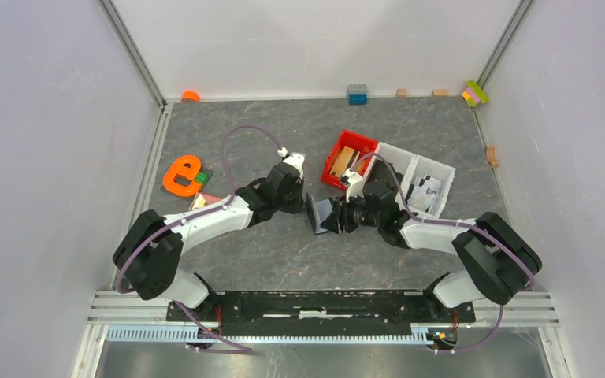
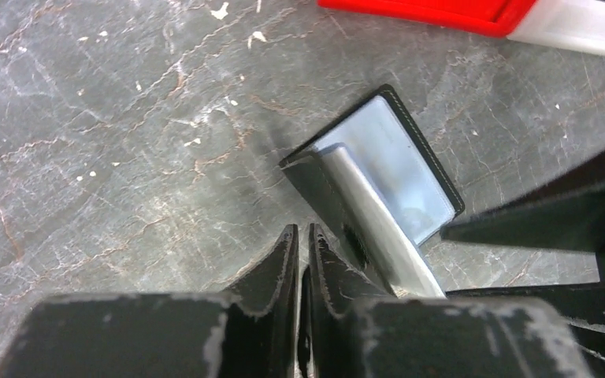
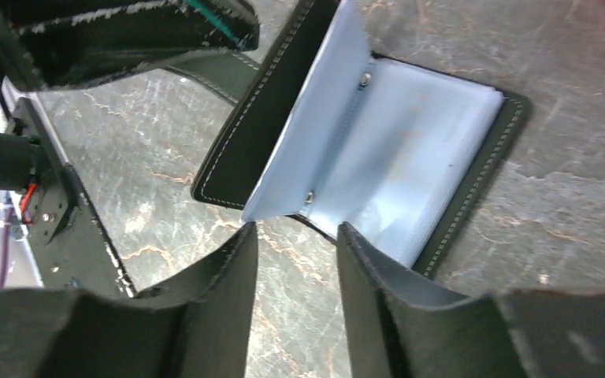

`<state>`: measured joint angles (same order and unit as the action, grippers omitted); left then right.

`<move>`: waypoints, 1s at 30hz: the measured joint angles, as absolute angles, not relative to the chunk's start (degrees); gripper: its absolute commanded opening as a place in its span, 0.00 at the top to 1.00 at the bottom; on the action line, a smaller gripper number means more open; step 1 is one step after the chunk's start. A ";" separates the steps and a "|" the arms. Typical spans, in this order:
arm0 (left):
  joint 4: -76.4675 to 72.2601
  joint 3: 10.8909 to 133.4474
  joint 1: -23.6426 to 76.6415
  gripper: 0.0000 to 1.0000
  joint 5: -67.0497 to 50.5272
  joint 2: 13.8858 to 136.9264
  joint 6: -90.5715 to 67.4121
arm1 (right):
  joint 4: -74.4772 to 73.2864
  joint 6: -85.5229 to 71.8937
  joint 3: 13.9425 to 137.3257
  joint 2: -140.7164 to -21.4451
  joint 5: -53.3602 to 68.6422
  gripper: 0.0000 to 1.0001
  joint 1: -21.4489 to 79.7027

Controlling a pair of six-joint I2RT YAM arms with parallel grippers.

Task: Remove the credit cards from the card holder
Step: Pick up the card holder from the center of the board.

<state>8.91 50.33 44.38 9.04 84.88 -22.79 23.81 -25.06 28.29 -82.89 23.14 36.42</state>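
Note:
The black card holder lies opened between my two grippers, one half flat on the table and the other tilted up. Its pale blue-grey sleeves face the right wrist camera; I cannot make out single credit cards inside them. My right gripper is open just before the holder's near edge, with bare table between its fingers. My left gripper is shut on the holder's black strap, just left of the raised flap. A pinkish flat piece, perhaps a card, peeks out beside the left arm.
A red bin with wooden blocks and a white bin stand right behind the right gripper. An orange letter e lies at the left. Small blocks, one of them blue, line the back wall.

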 measured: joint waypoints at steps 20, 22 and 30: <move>6.68 47.24 36.45 0.16 -8.38 86.59 -29.82 | 24.95 -22.81 33.43 -89.86 24.05 0.62 42.50; 6.68 47.24 36.40 0.16 -8.80 86.63 -29.91 | 24.75 -22.59 33.65 -89.91 23.68 0.62 42.76; 4.73 46.24 36.12 0.17 -9.32 85.82 -30.41 | 23.97 -22.09 33.76 -89.93 20.27 0.66 43.03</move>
<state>4.73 46.24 36.12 -9.32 85.82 -30.41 23.97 -22.09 33.76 -89.93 20.27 43.03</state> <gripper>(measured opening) 0.834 0.377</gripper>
